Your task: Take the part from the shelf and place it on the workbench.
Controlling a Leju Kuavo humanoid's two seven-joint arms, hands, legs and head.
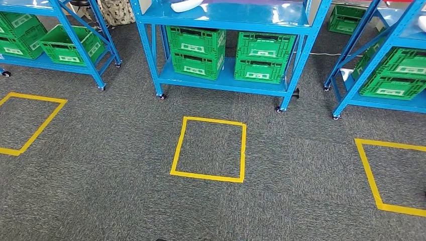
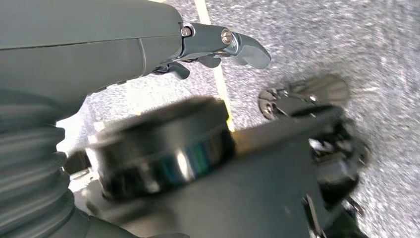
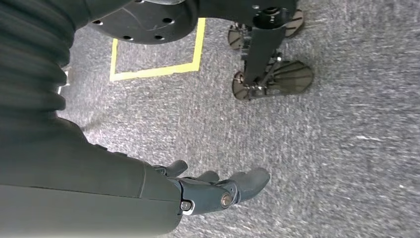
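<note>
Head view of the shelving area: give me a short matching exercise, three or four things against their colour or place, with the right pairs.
Things:
1. middle shelf
2. crates
3. taped square
4. white part

Descriptions:
A. yellow, on the carpet in front of the middle shelf
B. green, stacked on the bottom level
C. blue metal frame on castors
D. lying on the upper level, cut off by the picture's top edge

Pairs: 1-C, 2-B, 3-A, 4-D
</note>
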